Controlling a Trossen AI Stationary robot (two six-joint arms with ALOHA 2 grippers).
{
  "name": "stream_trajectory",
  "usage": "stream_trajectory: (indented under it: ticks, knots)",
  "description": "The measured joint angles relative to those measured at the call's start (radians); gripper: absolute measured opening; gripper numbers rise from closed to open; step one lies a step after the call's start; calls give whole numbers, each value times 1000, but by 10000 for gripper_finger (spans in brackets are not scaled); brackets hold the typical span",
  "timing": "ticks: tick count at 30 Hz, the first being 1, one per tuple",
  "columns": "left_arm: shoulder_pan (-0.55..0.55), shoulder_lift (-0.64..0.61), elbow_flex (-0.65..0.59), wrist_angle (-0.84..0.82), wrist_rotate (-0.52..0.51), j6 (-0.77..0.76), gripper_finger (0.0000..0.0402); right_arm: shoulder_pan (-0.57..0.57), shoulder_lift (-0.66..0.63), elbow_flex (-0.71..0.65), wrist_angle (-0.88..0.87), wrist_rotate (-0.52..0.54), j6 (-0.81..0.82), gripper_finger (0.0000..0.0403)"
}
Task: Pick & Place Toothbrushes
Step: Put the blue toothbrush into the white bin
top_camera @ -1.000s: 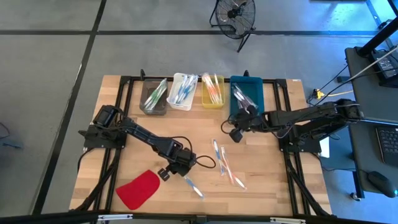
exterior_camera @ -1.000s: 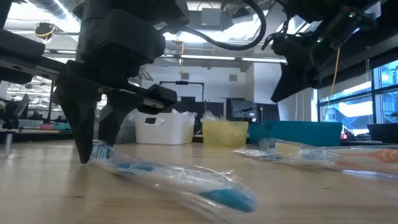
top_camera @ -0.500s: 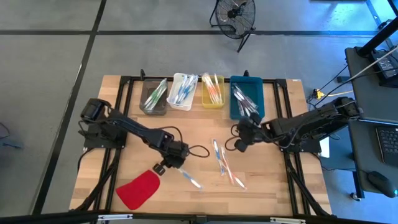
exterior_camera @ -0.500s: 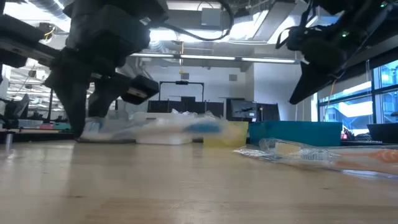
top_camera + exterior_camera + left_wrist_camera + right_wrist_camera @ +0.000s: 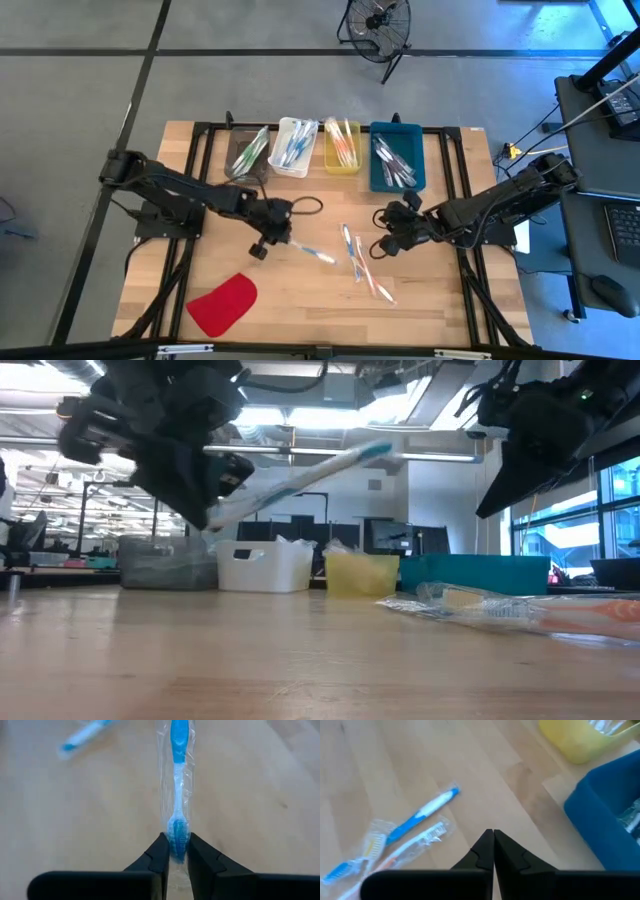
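Note:
My left gripper (image 5: 273, 240) is shut on a blue-and-white toothbrush (image 5: 312, 251) in a clear wrapper, held above the table's middle left. In the low view the toothbrush (image 5: 300, 475) slants upward, clear of the wood. My right gripper (image 5: 385, 243) is shut and holds nothing. It hovers right of the loose wrapped toothbrushes (image 5: 350, 245) that lie flat on the wood, which the right wrist view shows as a blue one (image 5: 422, 817) and others beside it. My left gripper pinches one blue end of the toothbrush (image 5: 177, 837), wrapper and all, between its two fingers. The fingers slant down and lie along the brush, which sticks out ahead of them. The brush is lifted clear, its free end (image 5: 375, 450) tilted up.
Along the far edge stand a grey bin (image 5: 247, 155), a white bin (image 5: 294, 147), a yellow bin (image 5: 342, 146) and a blue bin (image 5: 396, 157), all with toothbrushes in them. A flat red piece (image 5: 222, 305) lies near the front left corner.
My left gripper has risen and gone toward the far edge with the toothbrush, which has come off the wood and now slants free end up. My right gripper has swung away from the blue bin toward the near edge, closer to the loose toothbrushes.

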Motion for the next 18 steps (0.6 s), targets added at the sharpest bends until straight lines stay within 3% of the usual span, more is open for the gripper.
stream_trajectory:
  ticks: [7, 18]
  knots:
    - [93, -94, -49, 58, -82, -12, 38, 19, 0, 0, 61, -5, 17, 11]
    - [285, -123, -90, 169, -179, -64, 40, 19, 0, 0, 138, -8, 13, 38]
